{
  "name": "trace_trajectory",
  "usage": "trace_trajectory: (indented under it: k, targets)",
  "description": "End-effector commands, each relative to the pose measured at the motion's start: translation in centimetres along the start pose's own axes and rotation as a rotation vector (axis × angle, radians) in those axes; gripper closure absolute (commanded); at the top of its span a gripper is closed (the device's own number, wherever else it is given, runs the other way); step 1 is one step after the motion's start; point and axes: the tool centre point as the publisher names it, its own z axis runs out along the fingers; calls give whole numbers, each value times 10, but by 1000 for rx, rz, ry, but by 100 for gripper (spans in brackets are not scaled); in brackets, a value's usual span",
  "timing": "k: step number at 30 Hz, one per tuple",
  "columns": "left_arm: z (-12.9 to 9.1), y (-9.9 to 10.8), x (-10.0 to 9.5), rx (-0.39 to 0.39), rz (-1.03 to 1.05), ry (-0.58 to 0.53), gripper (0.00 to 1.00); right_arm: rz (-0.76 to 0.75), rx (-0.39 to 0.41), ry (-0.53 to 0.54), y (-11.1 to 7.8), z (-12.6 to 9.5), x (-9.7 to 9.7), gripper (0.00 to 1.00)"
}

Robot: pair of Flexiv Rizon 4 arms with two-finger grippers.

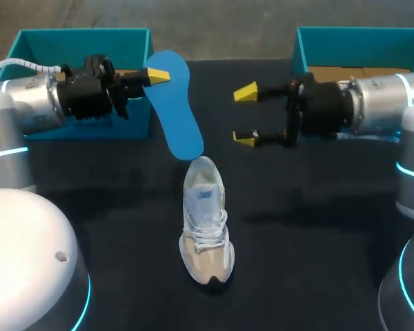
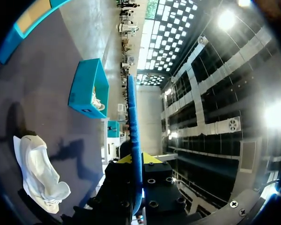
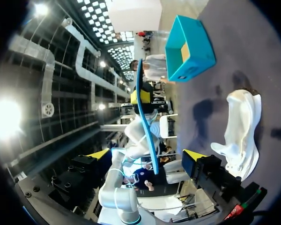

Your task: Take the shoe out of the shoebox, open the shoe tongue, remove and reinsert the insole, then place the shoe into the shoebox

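Shoe up front, standing on the worktop, toe toward us. Just above its heel hangs the blue insole, pinched at its far end by the left claw. It's held clear, likely ready for reinsertion. Left arm reaches in level. Right claw faces it, spread wide, empty.

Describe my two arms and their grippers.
The left arm and right arm are rounded silver-grey with glowing cyan rings; a white coiled cable runs along the left wrist. The left gripper and right gripper are black, fingers tipped yellow.
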Motion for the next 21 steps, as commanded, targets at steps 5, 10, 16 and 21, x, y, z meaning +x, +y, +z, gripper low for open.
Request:
trace_trajectory:
  k: [5, 10, 16, 21]
  targets:
    - [-1, 1, 0, 1, 0, -3, 100, -31, 66, 16, 26, 33, 0, 0]
    - [-1, 1, 0, 1, 0, -3, 100, -47, 88, 22, 35, 43, 3, 0]
    - [-1, 1, 0, 1, 0, -3, 100, -69, 114, 34, 45, 52, 10, 0]
    - [-1, 1, 0, 1, 0, -3, 100, -75, 126, 34, 47, 56, 12, 0]
